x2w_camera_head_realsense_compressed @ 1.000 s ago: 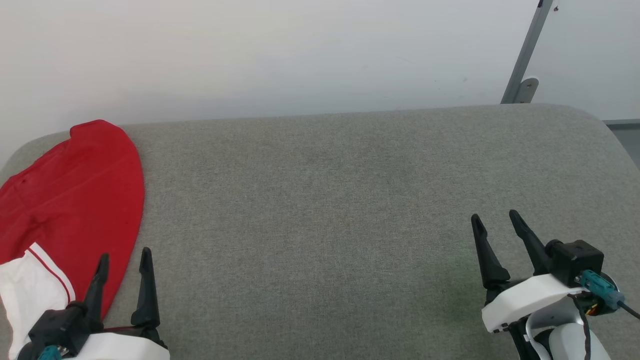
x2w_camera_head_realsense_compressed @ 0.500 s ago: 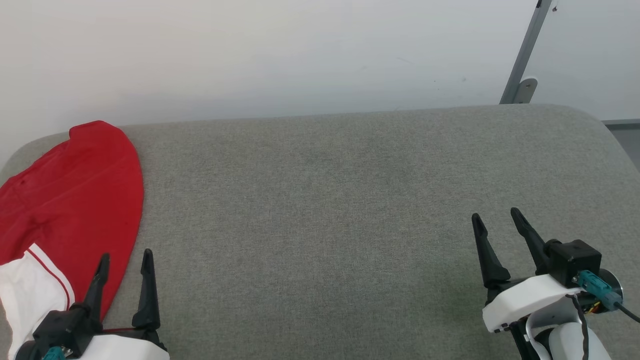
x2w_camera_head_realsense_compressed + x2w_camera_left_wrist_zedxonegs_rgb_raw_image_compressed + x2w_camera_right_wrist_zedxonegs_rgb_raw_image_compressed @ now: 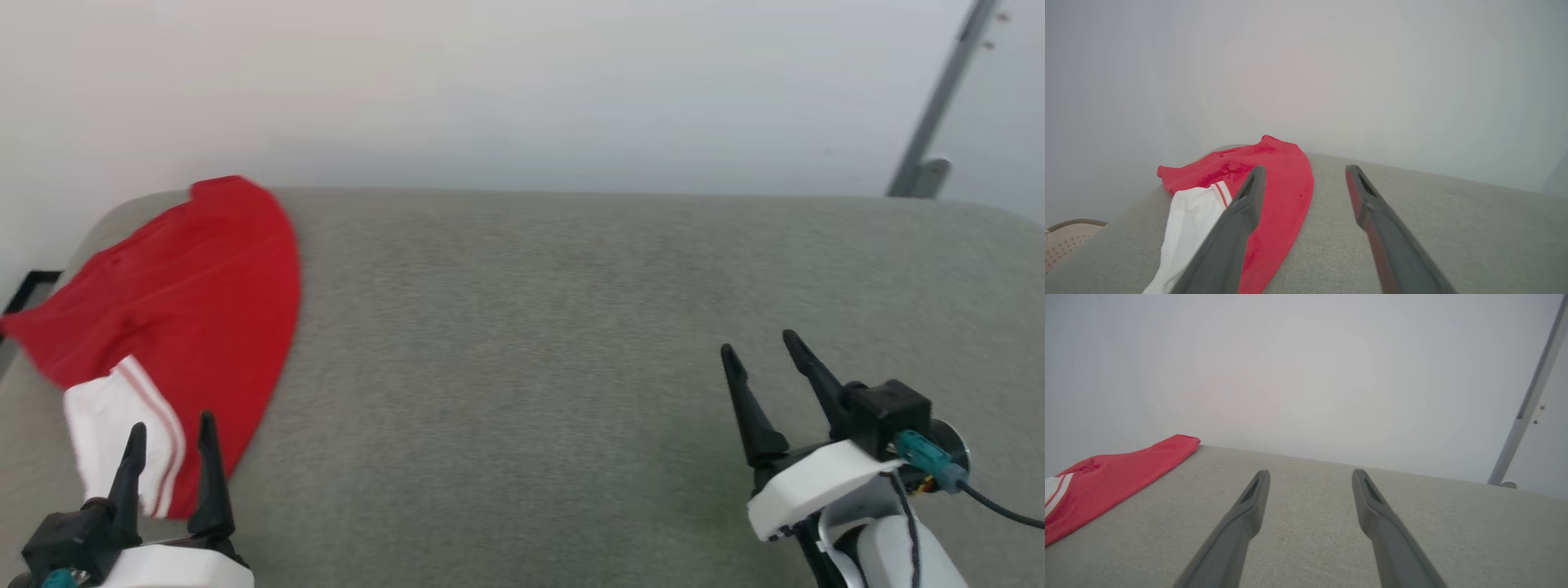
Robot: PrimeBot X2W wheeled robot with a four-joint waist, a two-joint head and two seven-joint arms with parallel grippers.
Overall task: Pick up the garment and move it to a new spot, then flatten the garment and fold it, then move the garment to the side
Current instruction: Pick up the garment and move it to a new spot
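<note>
Left gripper (image 3: 171, 420): fingers spread wide, nothing between them. Right gripper (image 3: 758, 342): same, wide apart and empty, above bare grey tabletop (image 3: 531, 327). Garment (image 3: 196, 302): red with white striped-trim sleeve, lying on tabletop just ahead of left gripper and spreading to its left. Sleeve nearest left gripper's fingertips; cannot tell if touching. Garment well apart from right gripper, far to its left.

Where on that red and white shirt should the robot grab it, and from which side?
Probably the white sleeve of the shirt: it lies nearest, just ahead of the open left gripper, and its striped hem gives an edge to pinch. Come from the near side, low, fingers straddling that hem.
</note>
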